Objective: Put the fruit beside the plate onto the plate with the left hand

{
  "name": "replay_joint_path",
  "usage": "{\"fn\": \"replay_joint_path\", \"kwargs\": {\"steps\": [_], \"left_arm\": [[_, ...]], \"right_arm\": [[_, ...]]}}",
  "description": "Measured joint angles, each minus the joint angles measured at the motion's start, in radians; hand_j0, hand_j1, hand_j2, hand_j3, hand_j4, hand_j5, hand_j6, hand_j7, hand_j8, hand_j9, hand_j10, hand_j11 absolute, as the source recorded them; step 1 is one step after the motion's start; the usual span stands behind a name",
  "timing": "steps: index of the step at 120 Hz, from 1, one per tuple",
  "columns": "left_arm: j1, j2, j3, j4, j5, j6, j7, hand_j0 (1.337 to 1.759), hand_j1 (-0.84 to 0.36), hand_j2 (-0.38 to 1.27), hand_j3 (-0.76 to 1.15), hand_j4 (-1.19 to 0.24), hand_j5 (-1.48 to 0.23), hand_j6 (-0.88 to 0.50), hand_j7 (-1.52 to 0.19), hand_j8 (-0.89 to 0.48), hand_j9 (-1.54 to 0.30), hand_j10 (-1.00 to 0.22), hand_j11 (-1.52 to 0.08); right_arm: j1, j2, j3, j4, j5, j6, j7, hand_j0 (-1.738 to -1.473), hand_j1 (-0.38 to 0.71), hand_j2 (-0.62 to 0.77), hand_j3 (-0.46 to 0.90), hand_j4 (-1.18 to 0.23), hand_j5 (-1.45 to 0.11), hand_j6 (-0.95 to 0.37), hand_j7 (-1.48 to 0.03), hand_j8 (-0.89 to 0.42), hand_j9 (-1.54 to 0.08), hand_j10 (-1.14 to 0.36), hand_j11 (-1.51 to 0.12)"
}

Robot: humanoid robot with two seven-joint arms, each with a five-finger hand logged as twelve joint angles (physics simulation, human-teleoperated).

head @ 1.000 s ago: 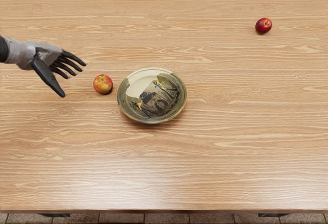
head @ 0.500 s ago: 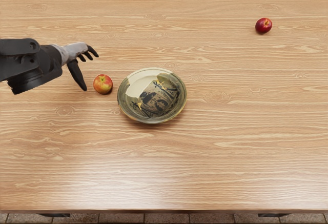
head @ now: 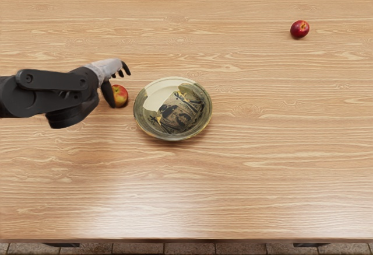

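A small red-and-yellow fruit (head: 120, 95) lies on the table just left of a patterned, green-rimmed plate (head: 172, 108). My left hand (head: 113, 77) reaches in from the left and hovers right at the fruit. Its thumb hangs down over the fruit's left side and its fingers spread above and behind the fruit. The hand is open and holds nothing. My left forearm (head: 49, 94) hides the table to the left of the fruit. The right hand is out of view.
A second red fruit (head: 299, 28) sits far off at the back right of the wooden table (head: 245, 167). The table's front edge runs along the bottom of the view.
My left arm has moved rightward and the hand has closed in on the fruit, from well left of it to over it. Fruit and plate have not moved.
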Motion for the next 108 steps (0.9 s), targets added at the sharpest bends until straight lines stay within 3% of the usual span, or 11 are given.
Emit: {"fn": "replay_joint_path", "kwargs": {"steps": [27,84,108], "left_arm": [[0.020,-0.024,0.022,0.052,0.000,0.007,0.000,1.658,-0.10,0.08,0.00,-0.38,-0.49,-0.38,-0.49,-0.38,-0.49,-0.38,-0.49],[0.061,-0.071,0.032,0.080,0.001,0.007,0.000,1.658,-0.15,0.08,0.00,-0.42,-0.54,-0.42,-0.54,-0.42,-0.54,-0.42,-0.54],[0.063,-0.070,0.041,0.085,0.002,0.006,0.000,1.657,-0.24,0.10,0.00,-0.51,-0.66,-0.47,-0.66,-0.50,-0.66,-0.51,-0.66]], "right_arm": [[0.000,0.000,0.000,0.000,0.000,0.000,0.000,-1.658,-0.31,-0.01,0.00,-0.03,-0.04,-0.03,-0.04,-0.03,-0.04,-0.03,-0.04],[0.000,0.000,0.000,0.000,0.000,0.000,0.000,-1.658,-0.31,-0.01,0.00,-0.03,-0.04,-0.03,-0.04,-0.03,-0.04,-0.03,-0.04],[0.000,0.000,0.000,0.000,0.000,0.000,0.000,-1.658,-0.31,-0.01,0.00,-0.03,-0.04,-0.03,-0.04,-0.03,-0.04,-0.03,-0.04]]}}
